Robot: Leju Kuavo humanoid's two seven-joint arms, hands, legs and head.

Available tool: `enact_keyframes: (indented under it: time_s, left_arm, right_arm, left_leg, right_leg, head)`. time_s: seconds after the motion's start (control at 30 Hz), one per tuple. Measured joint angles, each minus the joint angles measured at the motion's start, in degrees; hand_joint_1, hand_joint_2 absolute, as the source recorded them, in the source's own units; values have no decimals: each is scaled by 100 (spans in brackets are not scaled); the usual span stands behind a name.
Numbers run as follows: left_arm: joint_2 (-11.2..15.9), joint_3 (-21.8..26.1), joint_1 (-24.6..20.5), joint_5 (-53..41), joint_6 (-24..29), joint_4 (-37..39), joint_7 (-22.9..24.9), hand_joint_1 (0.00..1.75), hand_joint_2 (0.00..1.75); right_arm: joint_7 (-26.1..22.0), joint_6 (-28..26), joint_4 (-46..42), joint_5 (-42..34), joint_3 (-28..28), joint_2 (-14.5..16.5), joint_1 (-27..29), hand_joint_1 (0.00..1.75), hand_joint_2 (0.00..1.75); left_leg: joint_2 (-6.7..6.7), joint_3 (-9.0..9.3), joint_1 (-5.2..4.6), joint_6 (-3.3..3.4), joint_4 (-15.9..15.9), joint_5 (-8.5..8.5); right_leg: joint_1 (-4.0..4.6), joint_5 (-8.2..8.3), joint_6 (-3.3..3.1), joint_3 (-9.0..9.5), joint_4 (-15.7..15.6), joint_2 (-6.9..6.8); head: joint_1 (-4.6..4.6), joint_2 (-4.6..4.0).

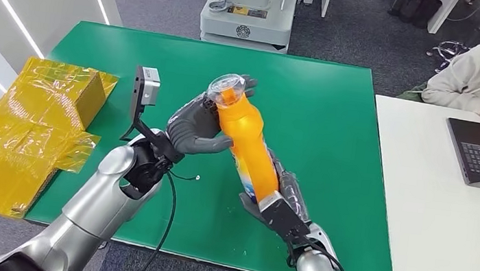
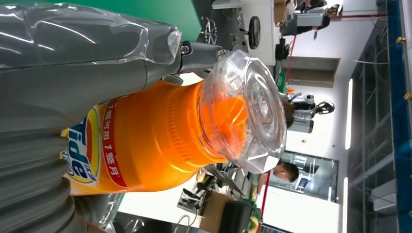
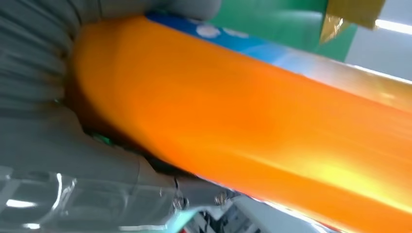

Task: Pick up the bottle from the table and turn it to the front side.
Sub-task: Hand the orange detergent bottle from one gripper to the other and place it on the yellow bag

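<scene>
Gripping the orange bottle (image 1: 248, 145) above the green table (image 1: 336, 120), left hand (image 1: 196, 129) open beside its neck, right hand (image 1: 278, 199) around its base.

- Bottle (image 1: 247, 140) is up off the worktop (image 1: 336, 120), tilted, cap toward the far-left.
- Left robot hand (image 1: 198, 127) at its neck, right robot hand (image 1: 277, 202) at its base.
- Box (image 1: 55, 95) sits on the worktop's left end.
</scene>
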Motion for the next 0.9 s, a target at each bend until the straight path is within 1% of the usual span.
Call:
enact_keyframes:
  time_s: [0.13,0.33,0.47,0.57,0.7,0.9]
  left_arm:
    - [19,-116,-136,-59,10,252,-9,0,175]
    - [45,-393,-307,-982,333,650,-206,0,175]
    - [79,-569,-428,-1694,525,1065,-303,175,175]
    - [98,-641,-475,-1900,529,1348,-335,175,175]
    - [116,-676,-516,-1804,405,1558,-285,175,175]
    - [179,-669,-596,-866,-7,1828,99,175,175]
  right_arm:
    - [82,-66,313,115,48,86,-118,175,175]
    - [194,-151,518,205,22,95,-107,175,175]
    - [226,-151,632,258,-42,86,-20,171,175]
    - [233,-156,726,303,-102,84,28,169,175]
    - [233,-160,828,325,-145,83,44,165,175]
    - [149,-159,942,302,-160,83,43,165,175]
  left_leg:
    - [0,0,0,0,0,0]
    - [0,-2,-3,0,0,0]
    - [0,-2,-3,0,0,0]
    - [3,-2,-2,0,0,0]
    - [2,-2,-2,0,0,0]
    - [2,-2,-1,0,-1,0]
  right_leg:
    - [0,0,0,-2,0,1]
    - [0,0,0,-3,-1,1]
    - [0,0,0,-2,-1,1]
    - [0,0,0,-3,-1,2]
    - [0,0,0,-3,0,2]
    - [0,0,0,-2,1,2]
  head:
    - [1,0]
    - [1,0]
    - [1,0]
    - [0,0]
    - [0,0]
    - [0,0]
